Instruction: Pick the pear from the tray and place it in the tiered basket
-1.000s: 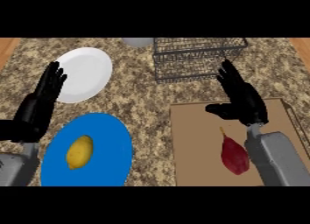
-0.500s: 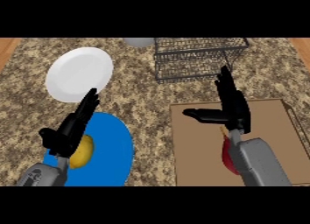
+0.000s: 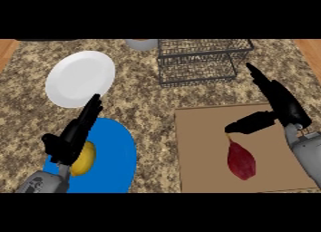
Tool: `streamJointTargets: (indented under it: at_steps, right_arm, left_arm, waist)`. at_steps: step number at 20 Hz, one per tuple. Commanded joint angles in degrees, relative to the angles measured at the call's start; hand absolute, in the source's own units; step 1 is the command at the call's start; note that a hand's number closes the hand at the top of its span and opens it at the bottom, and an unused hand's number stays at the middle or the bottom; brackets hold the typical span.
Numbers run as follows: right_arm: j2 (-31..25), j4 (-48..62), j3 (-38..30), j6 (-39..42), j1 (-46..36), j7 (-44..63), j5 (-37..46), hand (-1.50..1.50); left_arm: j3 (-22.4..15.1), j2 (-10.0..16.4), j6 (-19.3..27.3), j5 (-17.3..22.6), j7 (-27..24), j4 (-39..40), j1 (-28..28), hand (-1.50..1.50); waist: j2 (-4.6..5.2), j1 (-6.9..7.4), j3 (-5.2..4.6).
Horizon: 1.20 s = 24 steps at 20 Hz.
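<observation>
Head view: both hands open, pear lying on the tray

My right hand [image 3: 284, 106] is at about three o'clock, above the far right corner of the brown tray [image 3: 203, 136]. Its fingers are straight and apart from the thumb, pointing toward eleven o'clock. The thumb sticks out toward nine o'clock, with its tip just beside the narrow end of the dark red pear [image 3: 241, 158]. I cannot tell whether they touch.

The pear lies flat on the tray at about four o'clock, and nothing grips it. The wire tiered basket [image 3: 203, 63] stands on the desk [image 3: 143, 99] at twelve to one o'clock, well apart from the pear.

My left hand [image 3: 73, 138] is at eight o'clock, fingers straight and holding nothing. It is over the blue plate [image 3: 119, 149] and partly covers a yellow fruit [image 3: 86, 156]. A white plate [image 3: 80, 79] sits at ten o'clock.
</observation>
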Motion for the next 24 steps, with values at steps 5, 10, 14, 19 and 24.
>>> streamJointTargets:
  at_steps: [5, 10, 14, 19, 24]
  right_arm:
    - [-15.3, -9.9, 6.3, 26.1, -7.8, 22.4, -5.9, -1.50]
    - [-14.1, -17.4, 4.2, 29.4, -10.7, 38.6, -15.7, -1.50]
    - [-11.4, -18.9, 6.8, 25.3, -11.0, 41.6, -13.7, -1.50]
    - [-12.9, -21.0, 7.1, 20.0, -7.1, 41.1, -6.4, -1.50]
    - [-12.9, -18.4, 13.5, 21.5, -4.5, 43.6, -4.0, -1.50]
  left_arm:
    - [-0.2, -0.6, 0.4, -0.9, 0.3, 0.4, -0.7, 0.00]
    - [0.5, -2.0, 0.5, -1.6, 0.0, 1.3, -1.3, 0.00]
    - [0.5, -2.8, -1.5, -1.5, -0.3, 1.3, -1.0, 0.00]
    - [2.4, -1.0, -2.9, -1.7, -0.5, 1.8, -0.7, 0.00]
    - [0.4, -3.8, -1.0, -4.2, -3.0, 2.7, 1.0, 0.00]
  waist:
    - [0.02, 0.10, 0.05]
    - [0.44, 0.60, 0.24]
    - [0.60, 0.95, 0.29]
    - [0.57, 0.79, 0.31]
    - [0.63, 0.91, 0.27]
